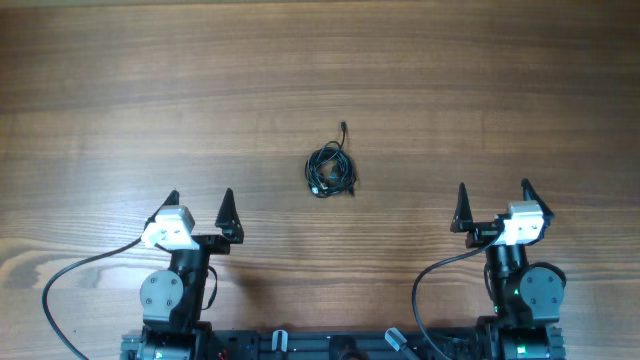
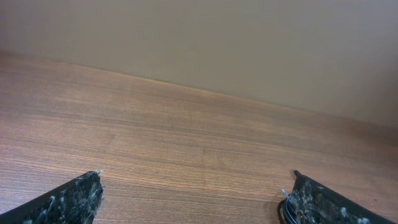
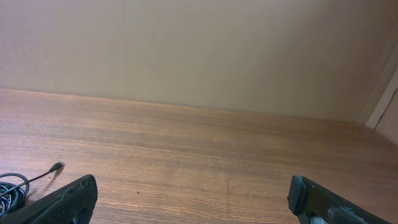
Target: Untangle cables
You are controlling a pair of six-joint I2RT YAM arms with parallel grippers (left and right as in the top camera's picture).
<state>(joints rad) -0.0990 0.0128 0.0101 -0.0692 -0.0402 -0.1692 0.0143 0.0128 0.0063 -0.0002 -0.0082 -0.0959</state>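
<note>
The cables (image 1: 330, 171) lie as a small black tangle of thin cords at the middle of the wooden table, one plug end sticking out toward the far side. In the right wrist view part of the cables (image 3: 15, 185) shows at the lower left edge, with a plug tip pointing right. My left gripper (image 1: 200, 201) stands open near the front left, well apart from the tangle. My right gripper (image 1: 494, 193) stands open near the front right, equally far from it. Both hold nothing. The left wrist view shows wood between the fingertips (image 2: 84, 193), with part of the cables by the right one.
The wooden table (image 1: 320, 70) spreads wide around the tangle. A beige wall (image 3: 199, 50) rises behind the far edge. Thick black arm cables (image 1: 60, 285) loop by both arm bases at the front edge.
</note>
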